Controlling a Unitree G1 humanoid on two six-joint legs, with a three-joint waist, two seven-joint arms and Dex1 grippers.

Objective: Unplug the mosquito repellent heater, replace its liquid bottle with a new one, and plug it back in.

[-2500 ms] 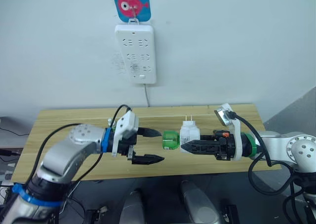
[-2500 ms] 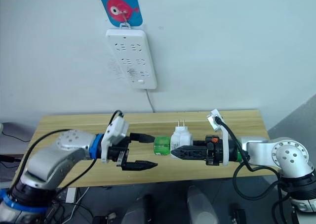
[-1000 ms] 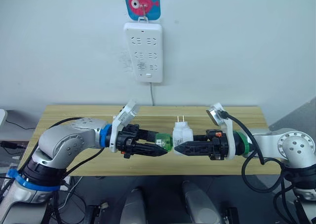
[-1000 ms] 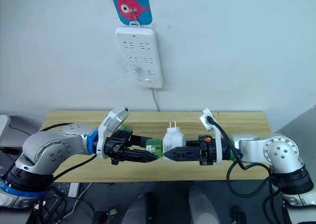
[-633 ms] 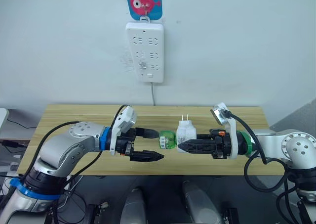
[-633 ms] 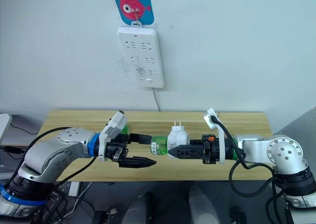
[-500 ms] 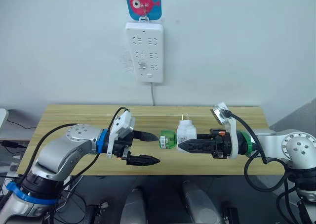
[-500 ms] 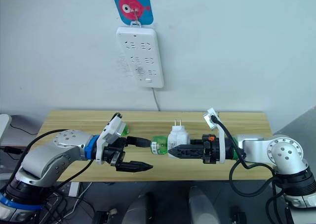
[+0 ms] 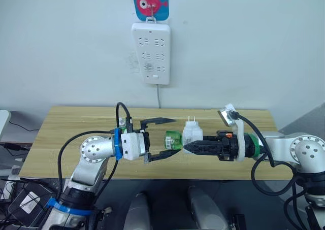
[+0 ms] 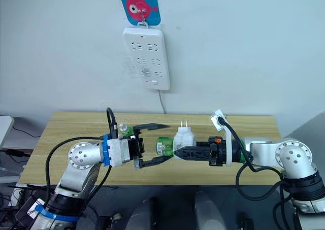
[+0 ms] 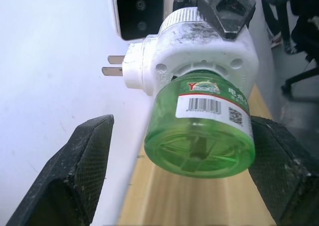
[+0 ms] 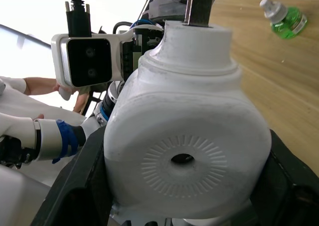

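R claw (image 9: 189, 148) pinching mosquito repellent heater (image 9: 192, 137); L claw (image 9: 169, 137) spread round green bottle (image 9: 173, 140) at heater's 9 o'clock. Bottle light, stiff, slick: grip mid-barrel.

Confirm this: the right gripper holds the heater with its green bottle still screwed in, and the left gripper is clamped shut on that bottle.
Not clamped: in the left wrist view the left gripper is open, one finger on each side of the green bottle, clear of it. The right gripper does hold the heater, bottle still in.

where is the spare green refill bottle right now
In the right eye view the spare green bottle lies on the wooden table, on the robot's left, just behind the open left pincer.
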